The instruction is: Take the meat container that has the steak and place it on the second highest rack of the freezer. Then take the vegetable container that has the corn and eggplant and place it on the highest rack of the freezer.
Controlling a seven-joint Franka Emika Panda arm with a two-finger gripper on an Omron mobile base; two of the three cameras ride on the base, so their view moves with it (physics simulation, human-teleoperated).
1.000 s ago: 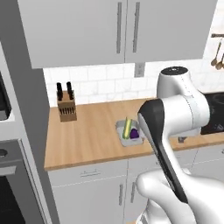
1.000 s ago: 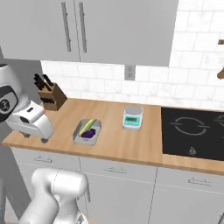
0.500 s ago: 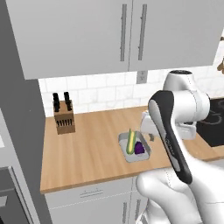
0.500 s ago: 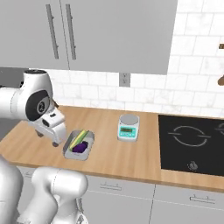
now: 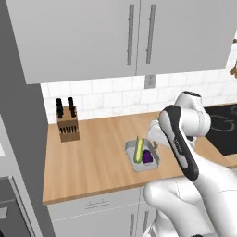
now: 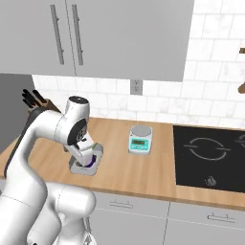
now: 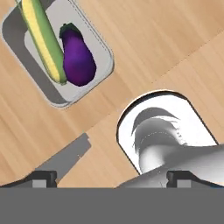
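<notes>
Vegetable container (image 7: 99, 48) with corn (image 7: 43, 39) and eggplant (image 7: 78, 59) lay on the bench (image 7: 157, 39) ahead of my spread, empty gripper (image 7: 111, 177).

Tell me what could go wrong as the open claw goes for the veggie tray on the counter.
1. The vegetable container sits off toward the top left of the hand view, not between the fingertips, so closing now would likely miss it.
2. The corn and eggplant lie loose side by side; a tilted lift could roll them out.
3. The tray sits near the counter's front edge, so a nudge from the claw could push it off.
</notes>
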